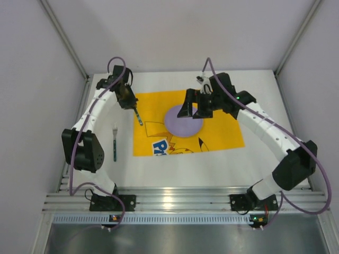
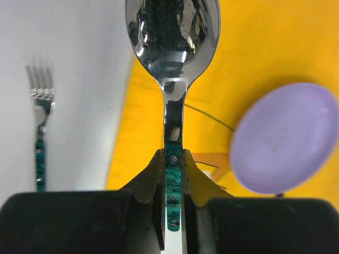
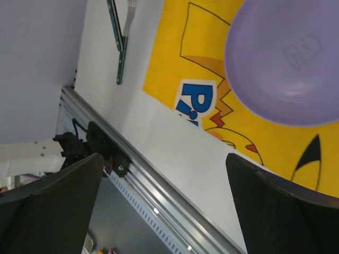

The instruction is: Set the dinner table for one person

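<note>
My left gripper [image 1: 132, 106] is shut on the green handle of a steel spoon [image 2: 172, 37] and holds it above the left edge of the yellow cartoon mat [image 1: 222, 132]. In its wrist view the fingers [image 2: 153, 174] clamp the handle from both sides, with the bowl pointing away. A green-handled fork [image 1: 114, 142] lies on the white dinner table [image 1: 175, 159] left of the mat; it also shows in the left wrist view [image 2: 41, 106]. A purple plate [image 1: 180, 123] sits on the mat. My right gripper [image 1: 194, 112] hangs open and empty over the plate's right side [image 3: 286, 63].
The aluminium rail [image 1: 175, 200] runs along the table's near edge with both arm bases on it. Grey enclosure walls stand at the left, right and back. The rail and the left arm's base also show in the right wrist view [image 3: 159, 196].
</note>
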